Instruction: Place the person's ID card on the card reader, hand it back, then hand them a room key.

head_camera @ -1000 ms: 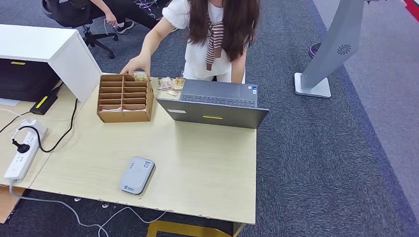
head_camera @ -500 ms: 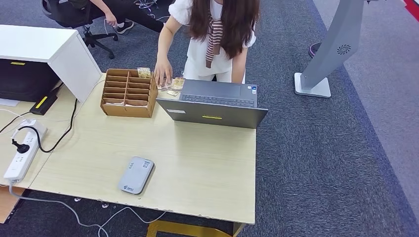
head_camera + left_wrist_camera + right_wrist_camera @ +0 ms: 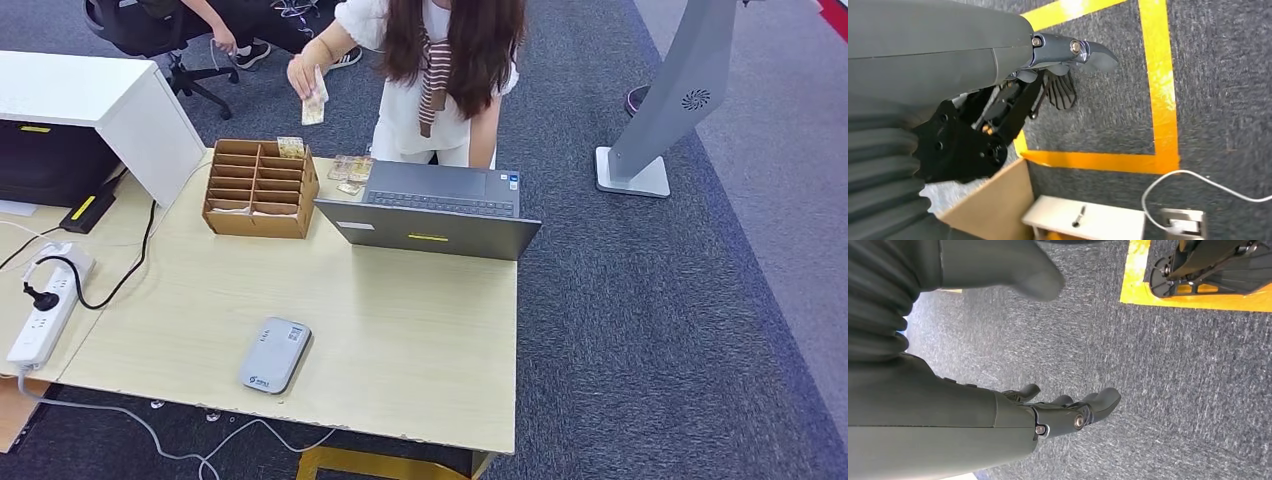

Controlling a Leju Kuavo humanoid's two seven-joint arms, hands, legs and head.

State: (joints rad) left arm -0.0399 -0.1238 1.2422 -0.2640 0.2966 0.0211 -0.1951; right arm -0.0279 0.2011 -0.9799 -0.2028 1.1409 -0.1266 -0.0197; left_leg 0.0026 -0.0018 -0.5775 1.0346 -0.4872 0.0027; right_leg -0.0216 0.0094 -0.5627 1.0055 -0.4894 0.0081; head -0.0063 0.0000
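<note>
ID card (image 3: 314, 108) is now lifted off the desk in the person's hand (image 3: 303, 76), well beyond the card reader (image 3: 276, 355), so you're up for handover; left hand (image 3: 998, 117) and right hand (image 3: 1068, 412) hang empty, fingers apart.

An office reception: a pale wooden desk (image 3: 400, 330) is carrying an open grey laptop (image 3: 430, 212) over grey-blue carpet (image 3: 650, 330).

The upper picture edge is cutting off the person in the white top (image 3: 430, 60); print on the small pale card (image 3: 314, 104) is staying too small to read.
</note>
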